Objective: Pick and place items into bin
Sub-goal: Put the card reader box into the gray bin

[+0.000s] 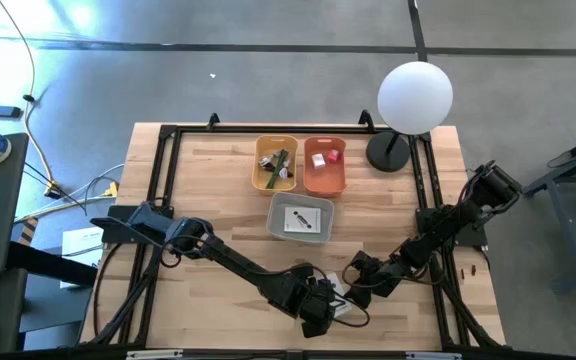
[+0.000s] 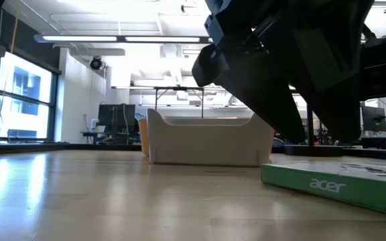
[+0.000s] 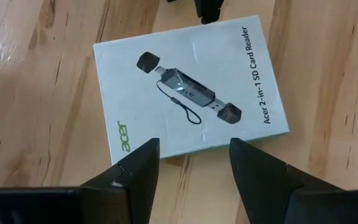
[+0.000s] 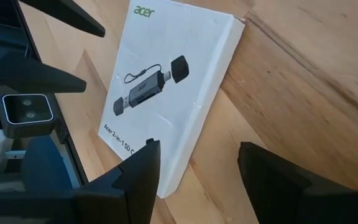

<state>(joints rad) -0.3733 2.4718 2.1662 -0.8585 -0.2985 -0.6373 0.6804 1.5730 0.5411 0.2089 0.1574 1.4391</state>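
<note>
- White Acer card-reader packet (image 3: 188, 93) flat on the wooden table (image 1: 208, 200), near edge, between both arms.
- Left gripper (image 3: 193, 163) just over the packet's edge, fingers spread wide, holding nothing.
- Right gripper (image 4: 194, 163) beside the packet's other side, fingers likewise apart and empty.
- Second white packet (image 1: 303, 220) inside the grey bin (image 1: 277, 222), farther back.
- Yellow bin (image 1: 259, 165) and orange bin (image 1: 325, 182) beyond, holding small items.
</note>
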